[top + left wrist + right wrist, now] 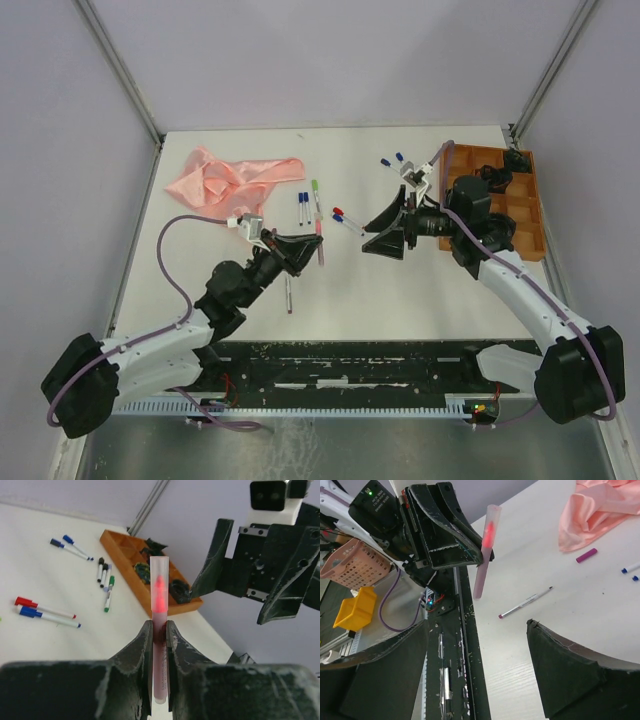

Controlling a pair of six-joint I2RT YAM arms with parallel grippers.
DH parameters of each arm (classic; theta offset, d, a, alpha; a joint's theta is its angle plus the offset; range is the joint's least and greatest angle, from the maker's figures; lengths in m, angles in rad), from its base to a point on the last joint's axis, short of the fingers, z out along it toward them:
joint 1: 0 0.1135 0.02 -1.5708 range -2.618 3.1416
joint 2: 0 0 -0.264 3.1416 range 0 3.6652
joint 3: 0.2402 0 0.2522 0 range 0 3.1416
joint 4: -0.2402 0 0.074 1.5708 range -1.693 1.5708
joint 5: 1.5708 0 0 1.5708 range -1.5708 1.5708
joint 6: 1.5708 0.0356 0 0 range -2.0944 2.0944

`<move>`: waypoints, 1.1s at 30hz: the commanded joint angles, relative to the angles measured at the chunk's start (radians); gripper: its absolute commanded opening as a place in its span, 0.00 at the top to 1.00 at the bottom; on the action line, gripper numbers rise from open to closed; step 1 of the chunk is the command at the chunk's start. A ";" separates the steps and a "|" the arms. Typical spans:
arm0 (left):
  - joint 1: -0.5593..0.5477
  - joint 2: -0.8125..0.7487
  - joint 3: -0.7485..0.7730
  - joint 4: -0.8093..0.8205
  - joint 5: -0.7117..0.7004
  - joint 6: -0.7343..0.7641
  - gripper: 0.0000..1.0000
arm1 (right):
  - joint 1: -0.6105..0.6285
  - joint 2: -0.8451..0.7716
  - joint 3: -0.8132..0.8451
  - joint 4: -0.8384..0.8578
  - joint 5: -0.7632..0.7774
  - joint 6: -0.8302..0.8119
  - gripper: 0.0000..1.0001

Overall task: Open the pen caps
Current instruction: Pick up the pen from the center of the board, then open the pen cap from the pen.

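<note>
One red pen [159,672], left hand [159,630] clenched on it, presented for uncapping; right hand [478,625] agape, must close on seemingly translucent cap [159,572], pull straight.

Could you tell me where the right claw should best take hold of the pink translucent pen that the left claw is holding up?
I'd grip the frosted pink plastic pen on its free cap end, which stands clear above the left claw clamping the barrel. The open right claw faces it, so come straight in, fingers either side.
</note>
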 commanded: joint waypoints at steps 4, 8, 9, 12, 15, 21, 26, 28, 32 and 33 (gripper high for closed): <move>-0.098 0.049 -0.040 0.386 -0.128 -0.016 0.97 | 0.064 -0.022 -0.027 0.160 -0.041 0.052 0.13; -0.143 0.116 -0.016 0.456 -0.135 -0.004 0.97 | 0.101 -0.014 -0.056 0.203 -0.006 0.057 0.13; -0.149 0.132 -0.011 0.474 -0.138 0.000 0.97 | 0.108 -0.011 -0.059 0.203 0.002 0.049 0.13; -0.177 0.176 0.006 0.510 -0.157 0.009 0.97 | 0.129 -0.002 -0.067 0.202 0.018 0.028 0.14; -0.200 0.213 0.019 0.542 -0.175 0.010 0.97 | 0.148 0.002 -0.073 0.201 0.036 0.008 0.14; -0.255 0.277 0.028 0.620 -0.241 0.014 0.97 | 0.171 0.013 -0.071 0.164 0.073 -0.031 0.17; -0.286 0.317 0.043 0.660 -0.265 0.021 0.97 | 0.181 0.014 -0.071 0.162 0.083 -0.032 0.23; -0.295 0.330 0.051 0.669 -0.266 0.026 0.97 | 0.184 0.017 -0.070 0.160 0.083 -0.032 0.29; -0.308 0.343 0.059 0.680 -0.278 0.034 0.97 | 0.191 0.023 -0.063 0.151 0.083 -0.032 0.40; -0.308 0.345 0.059 0.684 -0.279 0.035 0.97 | 0.192 0.025 -0.062 0.150 0.080 -0.032 0.44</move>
